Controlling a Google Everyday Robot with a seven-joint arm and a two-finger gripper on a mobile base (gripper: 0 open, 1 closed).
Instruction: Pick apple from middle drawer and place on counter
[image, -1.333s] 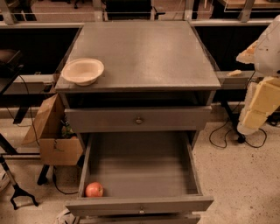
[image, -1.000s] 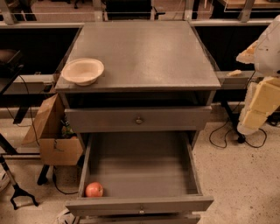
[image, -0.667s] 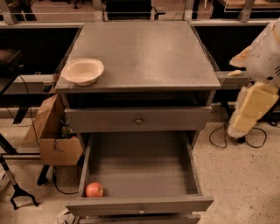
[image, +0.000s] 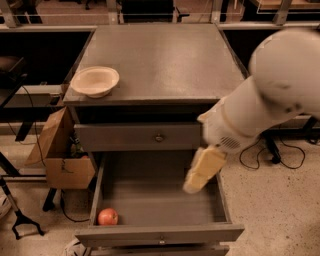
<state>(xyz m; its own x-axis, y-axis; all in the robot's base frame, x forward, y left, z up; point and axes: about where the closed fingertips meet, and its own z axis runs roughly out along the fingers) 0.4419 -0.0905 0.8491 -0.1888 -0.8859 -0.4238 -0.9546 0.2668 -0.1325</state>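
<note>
The red-orange apple (image: 108, 217) lies in the near left corner of the open middle drawer (image: 160, 200), on its grey floor. Above it the grey counter (image: 165, 60) tops the cabinet. My arm reaches in from the right, and the gripper (image: 200, 172) hangs blurred over the right half of the drawer, well to the right of the apple and above it. Nothing shows in the gripper.
A cream bowl (image: 95, 81) sits at the counter's front left corner. The upper drawer (image: 140, 136) is shut. A cardboard box (image: 62, 152) stands left of the cabinet, with cables and a stand's legs (image: 20, 222) on the floor.
My arm has swung in from the right edge toward the cabinet, and the gripper now hangs over the open drawer. Apple and bowl have not moved.
</note>
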